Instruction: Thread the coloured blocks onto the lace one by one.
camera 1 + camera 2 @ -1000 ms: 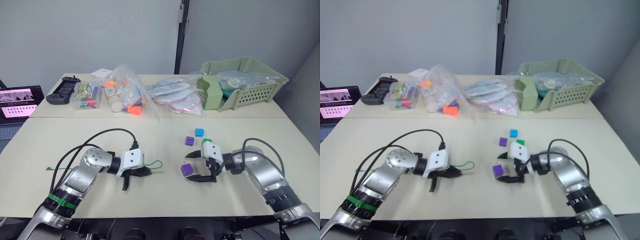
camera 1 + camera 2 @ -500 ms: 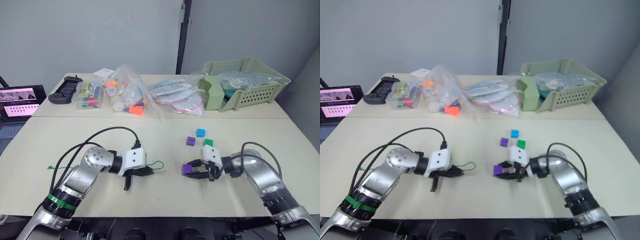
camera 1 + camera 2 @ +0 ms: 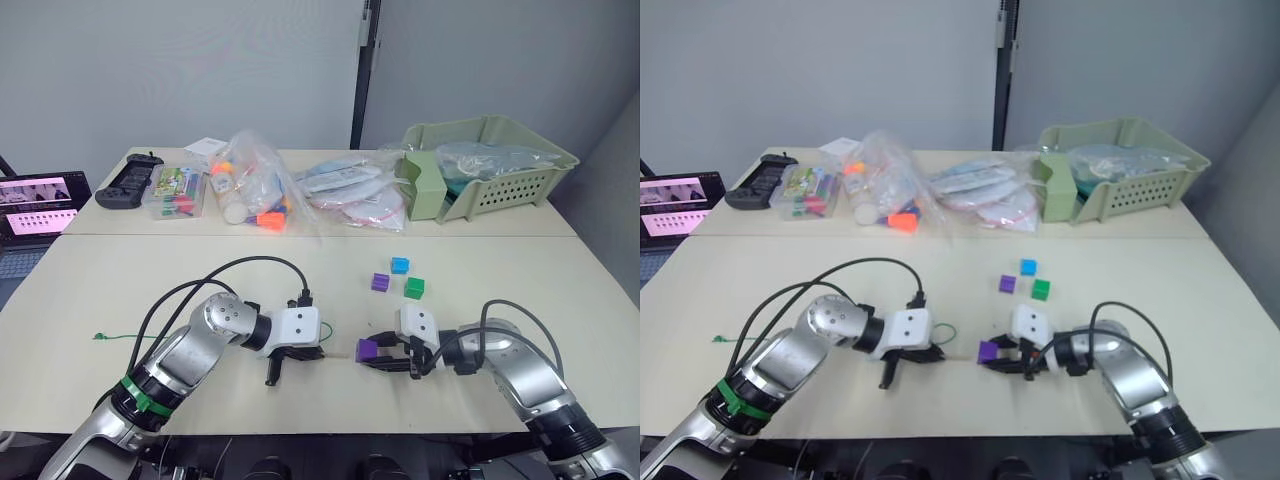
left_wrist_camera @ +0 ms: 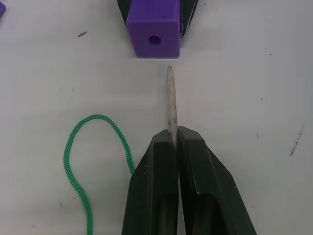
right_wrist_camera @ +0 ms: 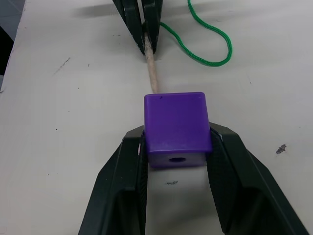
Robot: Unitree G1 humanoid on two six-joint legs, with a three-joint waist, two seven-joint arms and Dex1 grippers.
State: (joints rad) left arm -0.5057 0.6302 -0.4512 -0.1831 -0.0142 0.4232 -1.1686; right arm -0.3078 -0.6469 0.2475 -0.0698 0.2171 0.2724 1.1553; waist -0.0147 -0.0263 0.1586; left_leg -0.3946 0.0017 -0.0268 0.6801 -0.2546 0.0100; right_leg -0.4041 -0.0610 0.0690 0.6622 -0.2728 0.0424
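Note:
My right gripper [image 3: 372, 357] is shut on a purple block [image 5: 177, 128], which rests low over the table with its hole facing the left gripper. My left gripper [image 3: 322, 352] is shut on the lace [image 4: 93, 147], a thin green string. It pinches the pale stiff tip [image 4: 170, 100], which points at the purple block [image 4: 153, 32] and ends just short of its face, slightly beside the hole. The lace's far end [image 3: 98, 337] lies off to the left. Another purple block [image 3: 380, 283], a blue one [image 3: 400, 265] and a green one [image 3: 415, 288] sit behind the right gripper.
Along the back of the table lie clear bags of toy pieces [image 3: 250, 195], a small clear box [image 3: 175, 190], a black controller [image 3: 125, 183] and a pale green basket [image 3: 490, 165]. A laptop [image 3: 35, 205] sits at far left.
The right gripper closed on the purple block. The left gripper moved right with the lace tip, so tip and block now nearly meet.

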